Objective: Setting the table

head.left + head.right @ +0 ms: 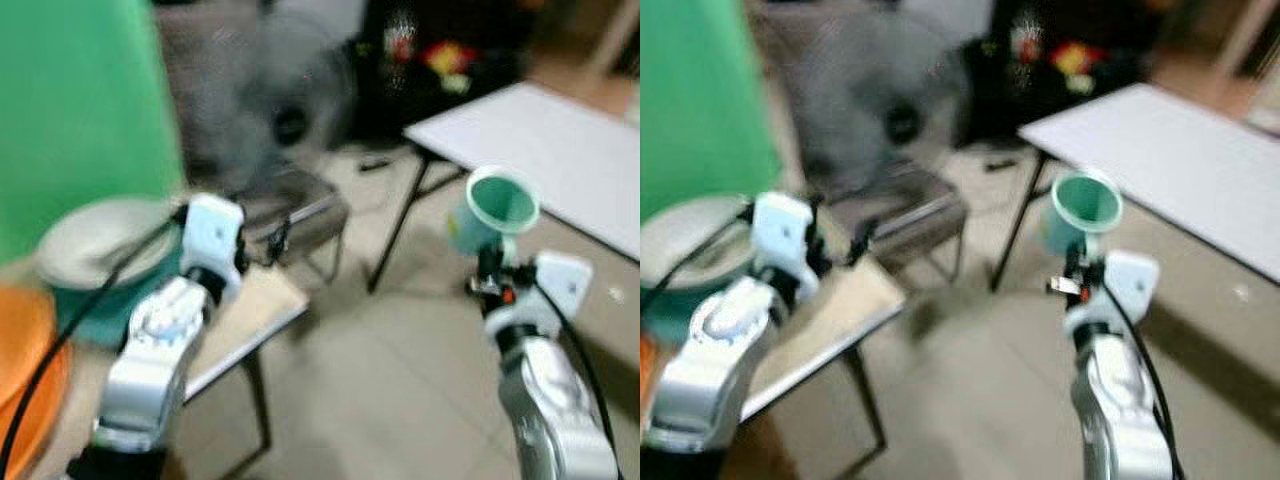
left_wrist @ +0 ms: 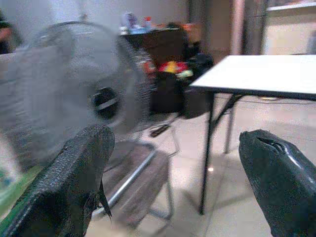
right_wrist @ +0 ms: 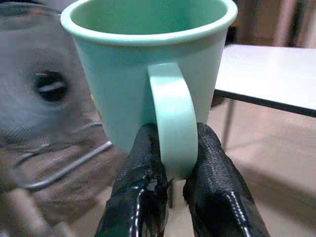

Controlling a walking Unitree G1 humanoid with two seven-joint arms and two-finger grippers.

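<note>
Blurred head views, camera tilted down over both silver arms; nearest on the robot's right, the right gripper (image 3: 173,173) has its two black fingers (image 3: 143,168) clenched on the handle of a mint green mug (image 3: 148,64), one finger touching each side of the handle; the mug is upright, mouth open to the top, lifted in the air above the beige tiled floor (image 1: 400,400), apart from any surface; in the head view the mug (image 1: 497,208) sits just above the right wrist, near the front edge of a white table surface (image 1: 560,150).

On the robot's left, the left gripper (image 2: 182,182) has its fingers (image 2: 69,187) released, spread well apart with nothing between them; the left arm reaches over a small light-coloured surface (image 1: 250,310) on thin dark legs; beside it lie a pale round plate (image 1: 100,245) resting on something teal, and an orange round object (image 1: 25,370) at the near left edge.

Beyond the small surface stands a grey floor fan (image 2: 94,94) with a dark hub; a green panel (image 1: 80,100) rises at far left; farther back, dark furniture holds blurred red and yellow things (image 1: 440,55).
</note>
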